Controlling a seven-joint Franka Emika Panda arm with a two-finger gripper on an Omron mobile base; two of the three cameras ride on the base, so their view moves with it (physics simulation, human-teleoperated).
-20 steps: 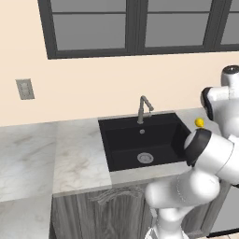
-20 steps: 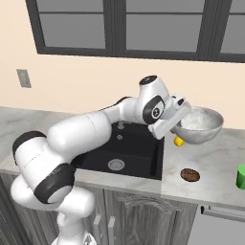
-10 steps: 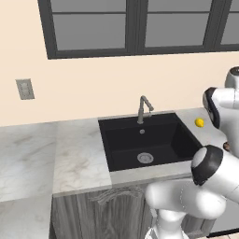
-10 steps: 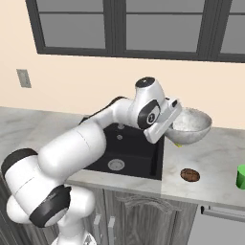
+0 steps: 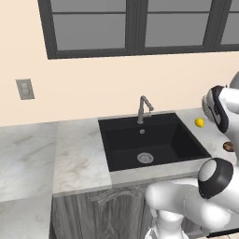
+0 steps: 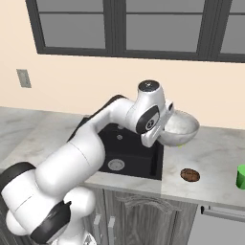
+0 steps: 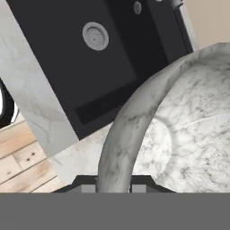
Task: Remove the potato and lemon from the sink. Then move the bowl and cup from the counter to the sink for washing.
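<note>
— Two fruit-sized things are out on the counter point(image 6: 210, 162) already, see? The potato point(image 6: 190, 175) lies on the marble right of the sink point(image 6: 125, 152), near the front edge, and the lemon point(image 5: 200, 123) sits farther back on that same side.

— And the bowl point(image 6: 178, 129)? It looks off the counter to me.

— It is. The arm has it lifted, hanging by the sink's right edge, a little tilted. From the hand's own camera the marbled rim runs straight down between the two dark fingertips point(image 7: 88, 189), so the gripper point(image 7: 114, 188) is clamped on the bowl's wall, one finger inside, one outside.

— Is the lemon under the bowl?

— Roughly beneath or just behind it; from the right side the bowl covers most of it, so I can't say exactly how close.

— The basin itself?

— Black, with the round grey drain point(image 5: 145, 158) in the middle of the floor and the angled faucet point(image 5: 143, 108) at the back rim. I see nothing lying in it.

— The green cup point(image 6: 240, 176)?

— Far right on the counter, upright, well apart from the bowl and past the potato.
</note>
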